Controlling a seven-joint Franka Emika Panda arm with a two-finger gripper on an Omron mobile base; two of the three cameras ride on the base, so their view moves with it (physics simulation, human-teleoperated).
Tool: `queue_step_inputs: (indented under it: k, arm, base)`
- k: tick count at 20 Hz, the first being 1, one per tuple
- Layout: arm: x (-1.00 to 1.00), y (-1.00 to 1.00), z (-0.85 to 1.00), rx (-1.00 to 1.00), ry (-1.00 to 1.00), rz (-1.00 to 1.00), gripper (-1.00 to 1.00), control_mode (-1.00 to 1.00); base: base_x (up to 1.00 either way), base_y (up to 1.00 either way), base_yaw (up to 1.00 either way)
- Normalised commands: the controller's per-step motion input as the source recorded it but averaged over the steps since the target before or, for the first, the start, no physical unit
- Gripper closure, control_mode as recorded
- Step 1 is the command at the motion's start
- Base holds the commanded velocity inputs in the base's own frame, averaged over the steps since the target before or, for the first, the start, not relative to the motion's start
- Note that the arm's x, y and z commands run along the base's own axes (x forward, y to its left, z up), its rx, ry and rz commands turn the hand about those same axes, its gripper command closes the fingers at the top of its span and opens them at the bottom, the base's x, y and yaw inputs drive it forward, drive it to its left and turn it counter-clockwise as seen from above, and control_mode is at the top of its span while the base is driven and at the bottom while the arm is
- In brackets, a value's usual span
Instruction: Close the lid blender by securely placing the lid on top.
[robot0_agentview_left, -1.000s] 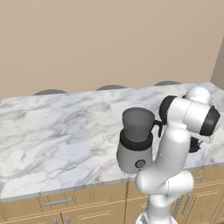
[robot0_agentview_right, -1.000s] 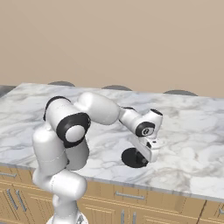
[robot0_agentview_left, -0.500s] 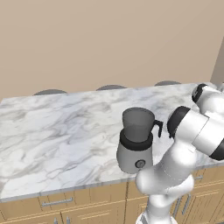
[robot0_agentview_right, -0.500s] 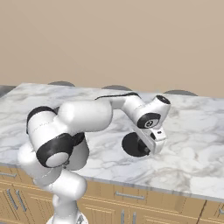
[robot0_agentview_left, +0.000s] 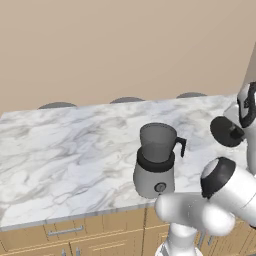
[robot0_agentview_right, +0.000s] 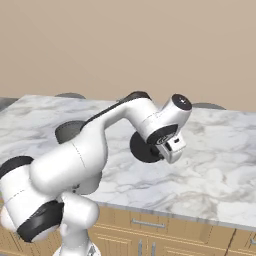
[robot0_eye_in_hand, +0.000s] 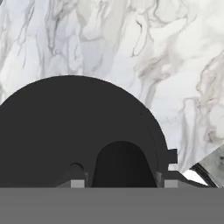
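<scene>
Now gripper clamped on the lid's knob, lid raised off the marble counter, right of the open-topped blender.

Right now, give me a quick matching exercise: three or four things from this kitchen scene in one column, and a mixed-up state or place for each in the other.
Things:
1. lid
2. blender
3. tool
4. counter

Descriptions:
A. white marble with grey veins
B. jar open at the top, standing near the front edge
C. black disc held up off the counter
D. fingers either side of the knob

Pairs: 1-C, 2-B, 3-D, 4-A
</scene>
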Motion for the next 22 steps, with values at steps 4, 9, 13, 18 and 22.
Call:
queue_step_inputs:
  k: [4, 9, 13, 18, 22]
  arm:
    - [-0.08, 0.41, 0.87, 0.0, -0.25, 0.11, 1.0, -1.0]
    - [0.0, 0.64, 0.51, -0.01, -0.16, 0.17, 1.0, -1.0]
    - [0.0, 0.77, 0.4, -0.05, -0.07, 0.23, 1.0, -1.0]
    - [0.0, 0.79, 0.47, -0.12, -0.06, 0.23, 1.0, -1.0]
    - [0.0, 0.8, 0.45, -0.15, 0.0, 0.21, 1.0, -1.0]
  base:
    - [0.0, 0.0, 0.0]
    - [0.0, 0.0, 0.0]
    - [0.0, 0.0, 0.0]
    - [0.0, 0.0, 0.0]
    - [0.0, 0.0, 0.0]
